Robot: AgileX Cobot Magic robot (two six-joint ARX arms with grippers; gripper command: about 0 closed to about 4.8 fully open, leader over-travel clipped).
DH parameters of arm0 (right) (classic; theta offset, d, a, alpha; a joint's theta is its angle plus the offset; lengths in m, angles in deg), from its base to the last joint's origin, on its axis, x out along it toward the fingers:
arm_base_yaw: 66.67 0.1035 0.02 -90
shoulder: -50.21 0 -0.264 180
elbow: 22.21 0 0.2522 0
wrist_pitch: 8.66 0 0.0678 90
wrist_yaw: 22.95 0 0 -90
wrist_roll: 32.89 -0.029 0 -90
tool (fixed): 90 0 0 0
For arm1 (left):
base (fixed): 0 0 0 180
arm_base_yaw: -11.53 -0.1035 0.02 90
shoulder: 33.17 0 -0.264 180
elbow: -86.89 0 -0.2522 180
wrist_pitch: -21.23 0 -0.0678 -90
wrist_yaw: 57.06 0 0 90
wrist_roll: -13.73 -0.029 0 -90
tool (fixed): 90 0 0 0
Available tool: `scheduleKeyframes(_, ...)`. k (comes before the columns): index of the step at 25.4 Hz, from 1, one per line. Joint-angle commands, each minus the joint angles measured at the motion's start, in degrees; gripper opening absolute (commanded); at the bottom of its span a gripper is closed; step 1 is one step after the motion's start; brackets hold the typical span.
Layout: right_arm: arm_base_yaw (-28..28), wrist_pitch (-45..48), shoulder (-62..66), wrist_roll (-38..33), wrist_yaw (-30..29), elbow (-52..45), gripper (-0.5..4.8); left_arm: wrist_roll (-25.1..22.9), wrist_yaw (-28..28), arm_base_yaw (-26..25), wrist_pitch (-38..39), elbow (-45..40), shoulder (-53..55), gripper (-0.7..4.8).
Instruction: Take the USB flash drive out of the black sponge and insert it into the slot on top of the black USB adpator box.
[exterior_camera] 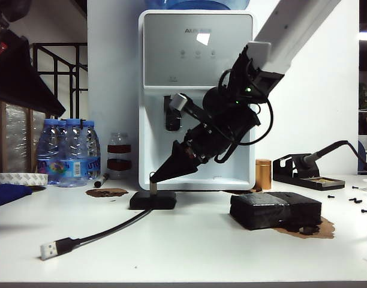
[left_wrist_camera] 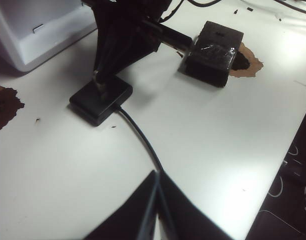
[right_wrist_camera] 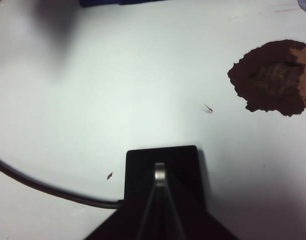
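A: Where is the USB flash drive?

B: It stands upright on top of the black USB adpator box, its lower end at the slot; how deep it sits cannot be told. Its rounded silvery end shows between the tips of the right gripper.

A: And that gripper's state?

B: Its jaws are pinched together on the drive, the dark fingers narrowing to a point right over the box. The arm slants down from the upper right of the exterior view.

A: The box itself?

B: Flat on the white table, in front of the water dispenser. Its black cable curves toward the table's near edge and ends in a silver plug.

A: The black sponge?

B: Well to the right of the box, lying partly over a brown patch.

A: The left gripper?

B: Its wrist camera shows its jaws pressed together with nothing between them, poised above the cable, well apart from the box.

A: Anything else?

B: Water bottles stand far left, a soldering iron stand far right.
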State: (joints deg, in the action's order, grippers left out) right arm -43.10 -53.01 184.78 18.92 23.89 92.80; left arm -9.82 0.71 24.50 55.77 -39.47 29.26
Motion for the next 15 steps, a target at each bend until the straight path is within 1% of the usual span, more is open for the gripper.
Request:
scheduleKeyframes(1,0.5,-6.0,3.4,0.8,13.2,-1.6,-0.02,0.0,-0.3,0.0,-0.7,0.1,-0.1,-0.05)
scheduleKeyframes(11,0.5,-6.1,-0.2,1.0,13.9,-1.6,-0.02,0.0,-0.3,0.0,-0.7,0.1,-0.1,-0.05)
scheduleKeyframes(13,0.5,-5.5,-0.7,1.0,16.4,-1.6,-0.02,0.0,-0.3,0.0,-0.7,0.1,-0.1,-0.05)
scheduleKeyframes(15,0.5,-5.3,-0.7,1.3,17.3,-1.6,-0.02,0.0,-0.3,0.0,-0.7,0.1,-0.1,-0.05)
